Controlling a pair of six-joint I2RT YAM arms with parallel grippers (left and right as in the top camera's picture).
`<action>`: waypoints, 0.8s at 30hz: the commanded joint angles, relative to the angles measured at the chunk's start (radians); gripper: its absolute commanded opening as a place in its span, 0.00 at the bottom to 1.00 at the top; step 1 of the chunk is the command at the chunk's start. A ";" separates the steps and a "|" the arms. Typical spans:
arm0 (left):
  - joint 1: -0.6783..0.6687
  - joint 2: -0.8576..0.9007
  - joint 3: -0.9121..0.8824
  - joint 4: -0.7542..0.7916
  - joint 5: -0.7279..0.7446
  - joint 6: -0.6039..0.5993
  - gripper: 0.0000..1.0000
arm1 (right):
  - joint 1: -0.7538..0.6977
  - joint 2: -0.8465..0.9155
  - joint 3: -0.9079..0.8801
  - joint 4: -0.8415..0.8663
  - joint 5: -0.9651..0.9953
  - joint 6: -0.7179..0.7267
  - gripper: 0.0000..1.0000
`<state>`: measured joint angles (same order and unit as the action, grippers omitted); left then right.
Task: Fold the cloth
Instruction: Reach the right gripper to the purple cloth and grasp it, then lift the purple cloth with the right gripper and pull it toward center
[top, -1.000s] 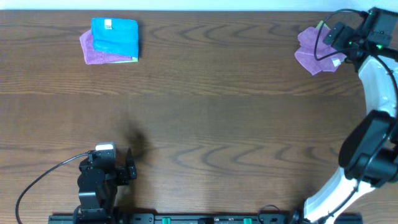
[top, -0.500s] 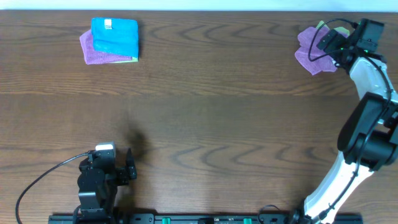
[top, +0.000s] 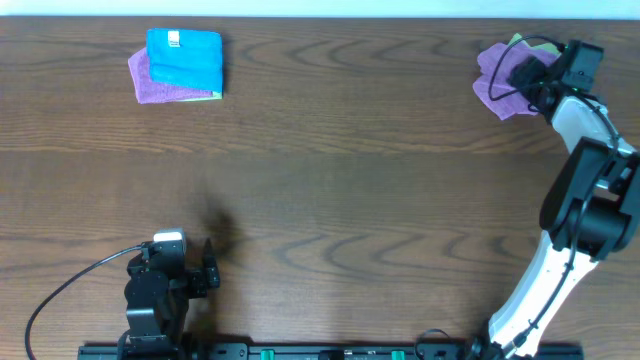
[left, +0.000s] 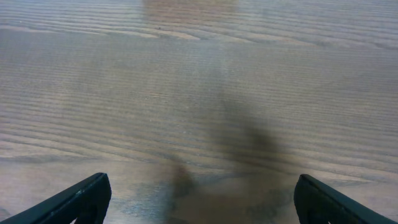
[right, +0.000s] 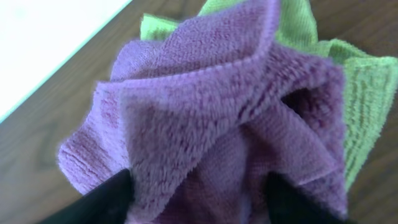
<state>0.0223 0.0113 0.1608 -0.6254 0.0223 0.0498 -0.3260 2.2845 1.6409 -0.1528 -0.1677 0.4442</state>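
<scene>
Right end effector (right: 199, 194) spread around crumpled purple fleece cloth (right: 205, 124) on green cloth (right: 367, 99); left end effector (left: 202, 193) spread apart above brown wooden desk (left: 186, 74).

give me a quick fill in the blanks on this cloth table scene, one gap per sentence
The crumpled cloth in front of the right gripper is coloured ____.
Peeking out beneath it is a second cloth, coloured ____.
In the overhead view, the folded cloth on top of the far-left pile is coloured ____.
The left gripper hangs over bare table with its jaws ____.

Missing words: purple; green; blue; open
</scene>
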 joint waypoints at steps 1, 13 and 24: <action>-0.003 -0.007 -0.006 -0.003 -0.006 0.007 0.95 | 0.000 0.014 0.018 0.009 -0.026 0.015 0.30; -0.003 -0.007 -0.006 -0.003 -0.006 0.007 0.95 | 0.018 -0.198 0.029 -0.116 -0.121 -0.107 0.02; -0.003 -0.007 -0.006 -0.003 -0.006 0.007 0.95 | 0.122 -0.484 0.029 -0.549 -0.121 -0.287 0.01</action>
<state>0.0223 0.0109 0.1608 -0.6254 0.0223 0.0498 -0.2379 1.8431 1.6562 -0.6613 -0.2787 0.2310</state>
